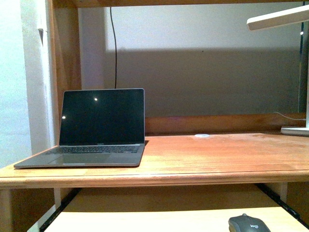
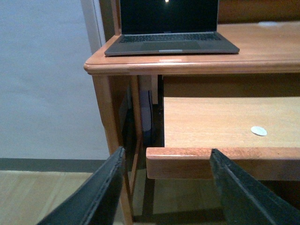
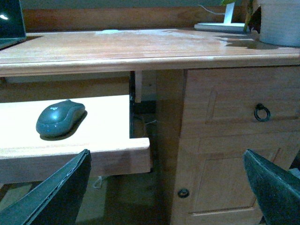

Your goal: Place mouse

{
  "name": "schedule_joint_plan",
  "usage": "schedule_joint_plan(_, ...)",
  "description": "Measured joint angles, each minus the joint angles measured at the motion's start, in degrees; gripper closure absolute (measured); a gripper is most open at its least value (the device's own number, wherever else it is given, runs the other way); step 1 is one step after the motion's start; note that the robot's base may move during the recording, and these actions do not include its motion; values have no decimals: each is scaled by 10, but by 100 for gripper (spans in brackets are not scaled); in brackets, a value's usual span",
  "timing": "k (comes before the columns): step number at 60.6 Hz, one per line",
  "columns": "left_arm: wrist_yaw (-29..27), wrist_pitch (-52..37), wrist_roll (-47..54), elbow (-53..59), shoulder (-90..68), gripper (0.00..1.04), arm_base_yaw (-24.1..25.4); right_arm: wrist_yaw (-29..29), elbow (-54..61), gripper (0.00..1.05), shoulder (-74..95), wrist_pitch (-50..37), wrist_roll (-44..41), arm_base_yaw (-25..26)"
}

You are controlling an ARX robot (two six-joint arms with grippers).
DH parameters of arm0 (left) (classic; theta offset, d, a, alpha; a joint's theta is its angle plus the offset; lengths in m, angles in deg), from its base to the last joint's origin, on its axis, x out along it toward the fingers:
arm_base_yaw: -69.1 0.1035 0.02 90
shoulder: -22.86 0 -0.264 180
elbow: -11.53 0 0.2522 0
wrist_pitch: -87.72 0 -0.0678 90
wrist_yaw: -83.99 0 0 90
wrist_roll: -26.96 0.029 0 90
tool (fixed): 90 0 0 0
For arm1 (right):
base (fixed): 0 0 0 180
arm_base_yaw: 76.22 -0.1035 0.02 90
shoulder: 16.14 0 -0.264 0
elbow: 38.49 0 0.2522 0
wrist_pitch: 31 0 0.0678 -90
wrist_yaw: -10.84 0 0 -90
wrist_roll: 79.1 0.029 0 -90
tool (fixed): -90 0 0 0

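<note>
The dark grey mouse (image 3: 60, 118) lies on the pull-out keyboard tray (image 3: 108, 140), near its right end. In the front view only its top (image 1: 248, 224) shows at the bottom edge. My right gripper (image 3: 168, 187) is open and empty, low in front of the tray's right corner and the desk cabinet, apart from the mouse. My left gripper (image 2: 166, 187) is open and empty, in front of the tray's left front corner (image 2: 154, 161). Neither arm shows in the front view.
An open laptop (image 1: 94, 130) with a dark screen stands on the left of the desk top (image 1: 217, 154). A small white disc (image 2: 258, 131) lies on the tray. A lamp base (image 1: 295, 130) stands at the far right. The cabinet has a drawer ring pull (image 3: 262, 112) and a door knob (image 3: 183, 192).
</note>
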Motion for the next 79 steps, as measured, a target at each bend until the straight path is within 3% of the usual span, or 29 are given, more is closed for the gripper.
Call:
schedule_joint_plan(16,101,18,-7,26,52,102,103,0,0,7,0,0,0,0)
schedule_joint_plan(21,122,19,-9,30,59,102,125,-88,-19,7,53,17,39,1)
schedule_joint_plan(25,146,22,-9,34,65,102,143,-94,-43,7,134,-22,64,-42)
schedule_joint_plan(28,197,26,-9,37,71,102,182,-70,-68,7,199,-63,76,-87)
schedule_joint_plan(33,214,27,-10,40,75,102,223,-32,-109,7,294,-126,78,-159)
schedule_joint_plan(47,223,27,-10,63,99,102,229,51,-209,7,534,-250,33,-312)
schedule_joint_plan(64,224,27,-10,63,100,102,229,119,-303,7,750,-304,-26,-346)
schedule_joint_plan(79,224,27,-10,63,100,63,229,153,-368,7,849,-309,-59,-352)
